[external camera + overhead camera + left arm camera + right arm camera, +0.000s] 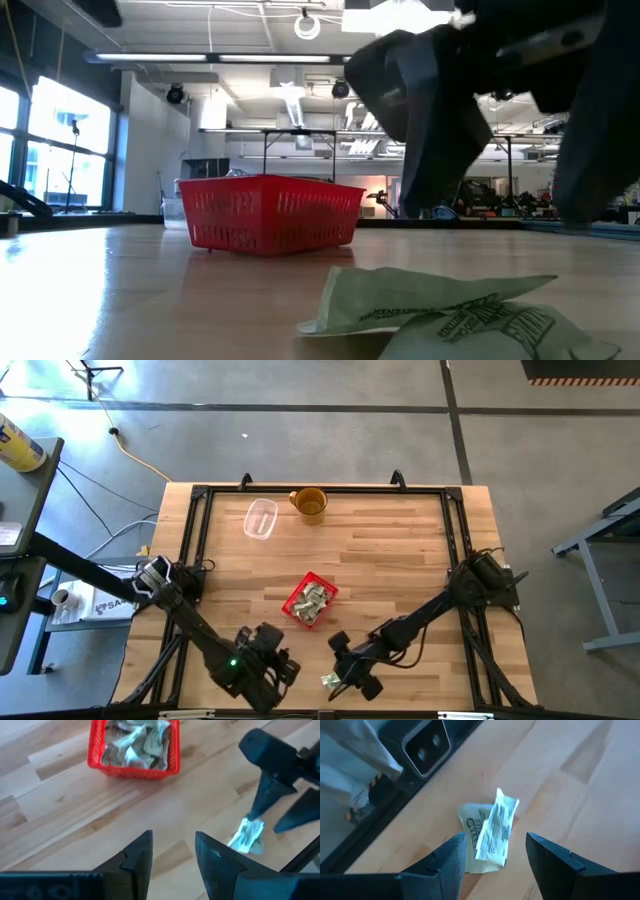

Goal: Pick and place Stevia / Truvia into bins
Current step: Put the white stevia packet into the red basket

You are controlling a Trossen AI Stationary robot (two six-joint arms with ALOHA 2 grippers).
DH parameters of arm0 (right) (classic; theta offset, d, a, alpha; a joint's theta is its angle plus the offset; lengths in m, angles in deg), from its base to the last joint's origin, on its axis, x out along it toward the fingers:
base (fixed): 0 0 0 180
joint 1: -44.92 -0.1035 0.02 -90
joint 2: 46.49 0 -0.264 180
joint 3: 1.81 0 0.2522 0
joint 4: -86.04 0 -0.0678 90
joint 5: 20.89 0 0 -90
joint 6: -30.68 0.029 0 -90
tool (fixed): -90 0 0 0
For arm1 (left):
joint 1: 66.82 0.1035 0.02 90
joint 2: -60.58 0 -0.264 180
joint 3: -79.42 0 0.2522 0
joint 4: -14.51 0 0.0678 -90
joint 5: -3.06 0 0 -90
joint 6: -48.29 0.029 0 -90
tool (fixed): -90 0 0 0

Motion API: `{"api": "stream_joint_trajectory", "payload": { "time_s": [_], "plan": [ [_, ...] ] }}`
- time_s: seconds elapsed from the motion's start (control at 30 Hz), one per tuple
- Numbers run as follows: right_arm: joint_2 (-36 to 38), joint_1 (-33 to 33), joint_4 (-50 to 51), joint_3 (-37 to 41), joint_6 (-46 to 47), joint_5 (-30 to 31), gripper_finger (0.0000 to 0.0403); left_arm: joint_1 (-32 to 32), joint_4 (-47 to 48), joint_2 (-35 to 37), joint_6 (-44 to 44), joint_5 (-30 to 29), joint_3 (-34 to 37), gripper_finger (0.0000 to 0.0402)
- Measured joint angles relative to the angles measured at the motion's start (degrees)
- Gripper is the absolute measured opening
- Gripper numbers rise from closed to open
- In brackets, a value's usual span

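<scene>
The red bin stands mid-table with several pale green and white packets inside; the left wrist view also shows the bin. Two more packets lie overlapping on the wood near the table's near edge, seen too as the packets and close up as the packets. My right gripper is open just above them, with a finger on either side of the packets. My left gripper is open, to the left of the packets near the near edge, over bare wood.
A clear plastic container and a yellow-brown mug sit near the far edge. A black frame runs along the table's sides. The low camera housing sits at the near edge close to the loose packets. Bare wood lies between bin and packets.
</scene>
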Motion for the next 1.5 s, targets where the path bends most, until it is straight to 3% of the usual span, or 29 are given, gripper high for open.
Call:
{"api": "stream_joint_trajectory", "payload": {
  "time_s": [0.17, 0.4, 0.83, 1.0, 1.2, 1.4, 1.5],
  "plan": [
    [-2.93, -0.66, 0.08, -1.86, -0.21, -0.37, 0.02, -0.63, 0.21, 0.0, -0.34, 0.11, 1.27, 0.0173],
    [-4.64, -1.47, -0.82, -2.42, 0.51, 6.11, 0.0186, -0.59, 0.19, 0.0, 0.07, 0.53, 2.24, 0.0174],
    [-3.43, 3.93, 2.22, -2.42, 0.18, 9.03, 0.0009, -0.59, 0.28, 0.0, 0.22, 2.43, 2.24, 0.0174],
    [0.25, 6.71, 2.96, -2.4, 1.16, 10.87, 0.0015, -0.59, 0.19, 0.0, 0.2, 2.69, 2.24, 0.0174],
    [5.42, 11.85, 5.07, -2.42, 0.33, 22.03, 0.0005, -0.59, 0.3, 0.0, 0.03, 2.69, 2.24, 0.0174],
    [5.82, 19.63, 7.32, -2.4, 0.2, 20.34, 0.0001, -0.59, 0.32, 0.0, 0.09, 2.67, 2.24, 0.0175],
    [6.58, 20.64, 9.99, -2.38, -1.3, 14.72, 0.0005, -0.59, 0.33, 0.0, 0.11, 3.38, 2.24, 0.0175]
  ]
}}
